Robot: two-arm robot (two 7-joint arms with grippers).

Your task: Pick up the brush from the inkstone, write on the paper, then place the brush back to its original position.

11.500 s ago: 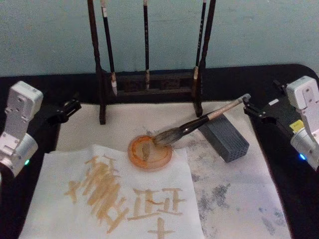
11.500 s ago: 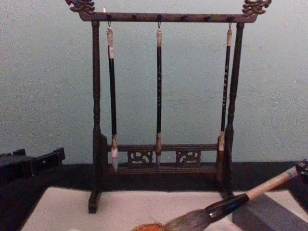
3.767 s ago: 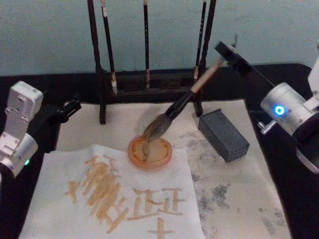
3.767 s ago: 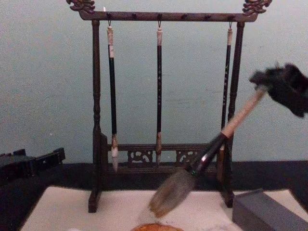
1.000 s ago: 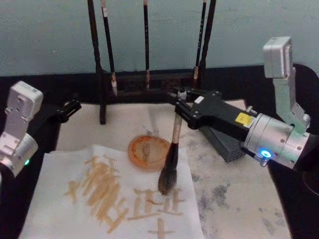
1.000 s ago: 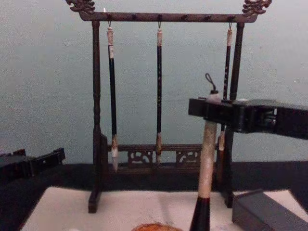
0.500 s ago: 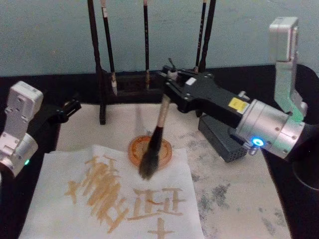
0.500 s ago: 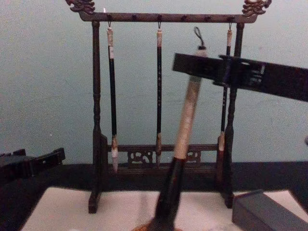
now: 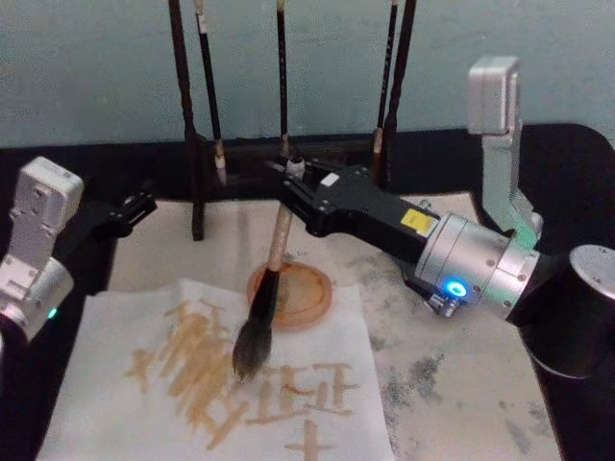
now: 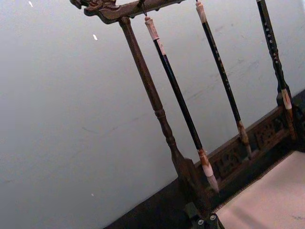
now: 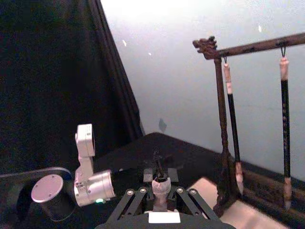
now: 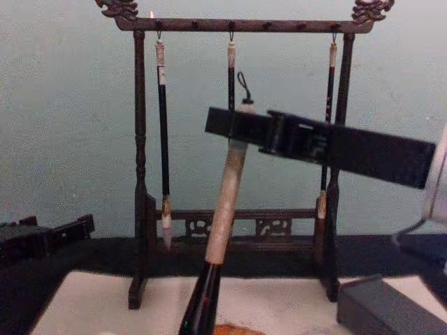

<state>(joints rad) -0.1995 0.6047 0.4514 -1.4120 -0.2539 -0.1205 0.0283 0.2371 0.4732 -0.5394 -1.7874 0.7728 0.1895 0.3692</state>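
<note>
Clamped in the right hand (image 11: 160,194): the pale top of the brush (image 11: 161,185), black loop upright. Farther off, the left arm (image 11: 90,183) over the dark bench (image 11: 188,155). Beyond, a wooden brush rack (image 11: 220,119) with three thin brushes (image 11: 232,119) hanging, against a pale wall (image 11: 181,62).

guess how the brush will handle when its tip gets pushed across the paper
The brush has a bushy, soft-looking tuft, so it will probably splay and bend easily. Its handle seems stiff, but the right gripper is shut on it near the top end, so the tip may lag or swing. The left gripper sits idle at the left.
</note>
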